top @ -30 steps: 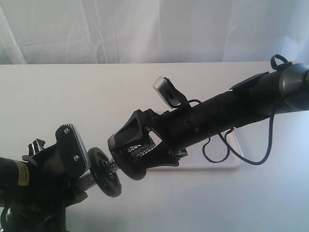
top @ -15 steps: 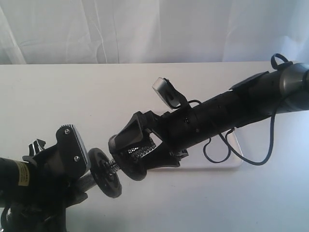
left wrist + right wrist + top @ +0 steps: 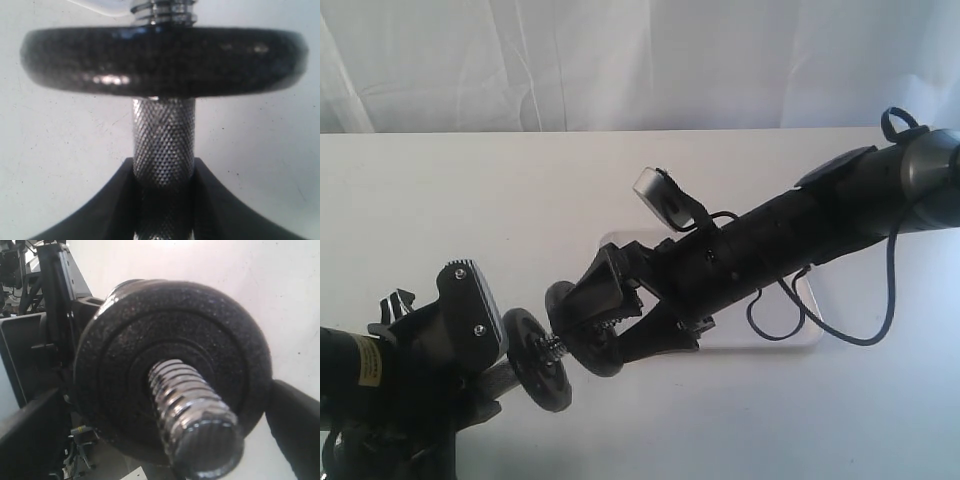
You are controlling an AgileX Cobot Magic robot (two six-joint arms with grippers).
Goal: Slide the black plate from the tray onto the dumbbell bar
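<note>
Alignment matters most: left end effector pinches bar, right end effector sits open at plate's rim, over the threaded tip, so push straight along bar toward seated disc.

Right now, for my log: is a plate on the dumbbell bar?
Yes, the threaded end of the dumbbell bar pokes through the black plate.
</note>
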